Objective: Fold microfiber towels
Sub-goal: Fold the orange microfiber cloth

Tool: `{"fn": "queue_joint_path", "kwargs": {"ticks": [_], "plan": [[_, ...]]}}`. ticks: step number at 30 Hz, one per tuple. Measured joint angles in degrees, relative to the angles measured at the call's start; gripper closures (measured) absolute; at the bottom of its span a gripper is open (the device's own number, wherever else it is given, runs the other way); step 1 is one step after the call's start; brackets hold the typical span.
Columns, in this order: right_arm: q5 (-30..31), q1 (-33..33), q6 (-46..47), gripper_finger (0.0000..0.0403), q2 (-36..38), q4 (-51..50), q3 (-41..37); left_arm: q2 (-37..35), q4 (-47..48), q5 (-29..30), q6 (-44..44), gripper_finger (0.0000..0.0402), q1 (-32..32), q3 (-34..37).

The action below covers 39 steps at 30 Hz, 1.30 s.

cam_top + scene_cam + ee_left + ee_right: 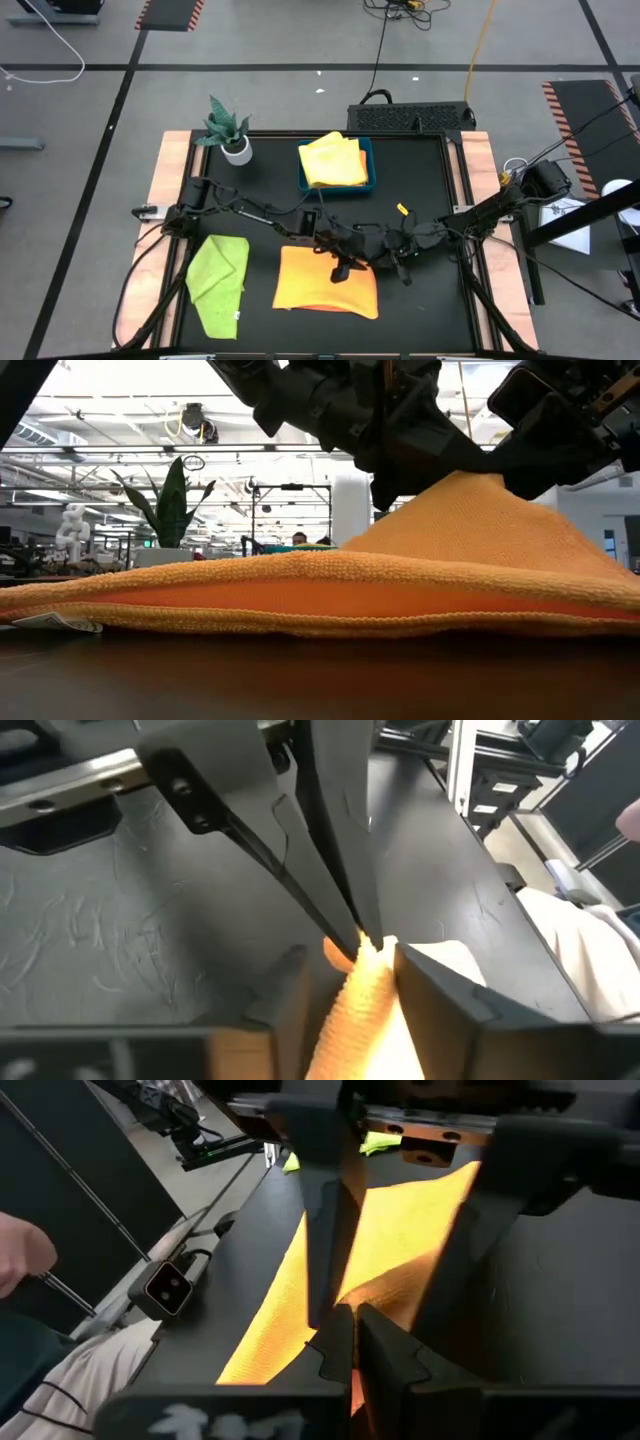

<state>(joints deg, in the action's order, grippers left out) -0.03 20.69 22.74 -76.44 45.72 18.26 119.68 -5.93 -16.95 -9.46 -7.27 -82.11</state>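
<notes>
there, orange towel point(362, 1005) ridge between both left fingers point(440, 988)

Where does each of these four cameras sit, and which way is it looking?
High view: above the table, looking straight down; both arms meet over the orange towel.
Low view: at table-top height, looking level across; the orange towel fills it, arms coming from above.
Left wrist view: on the left arm, looking past the left tool, open around orange cloth.
Right wrist view: on the right arm, looking past the right tool, shut on the orange towel.
Shared: all four show that orange towel.
</notes>
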Motion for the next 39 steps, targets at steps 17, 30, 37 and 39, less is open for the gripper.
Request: {"fn": "queue_joint_path", "kwargs": {"ticks": [17,30,37,39], "plan": [[-0.12,1.21,0.62,0.0303,0.07,3.27,0.00,-0.38,0.45,0.56,9.54,0.0398,-0.69,0.02],[7.72,7.85,8.51,0.0166,-4.23,-5.64,-0.02,-5.42,6.12,6.20,12.60,0.0400,-2.91,-0.02],[7.43,10.74,12.84,0.0171,-14.31,6.61,0.02,-6.65,7.80,8.52,13.39,0.0400,-3.37,0.04],[7.43,11.51,14.24,0.0171,-16.66,7.81,-0.04,-6.96,7.60,8.59,13.37,0.0400,-3.37,0.03]]}}
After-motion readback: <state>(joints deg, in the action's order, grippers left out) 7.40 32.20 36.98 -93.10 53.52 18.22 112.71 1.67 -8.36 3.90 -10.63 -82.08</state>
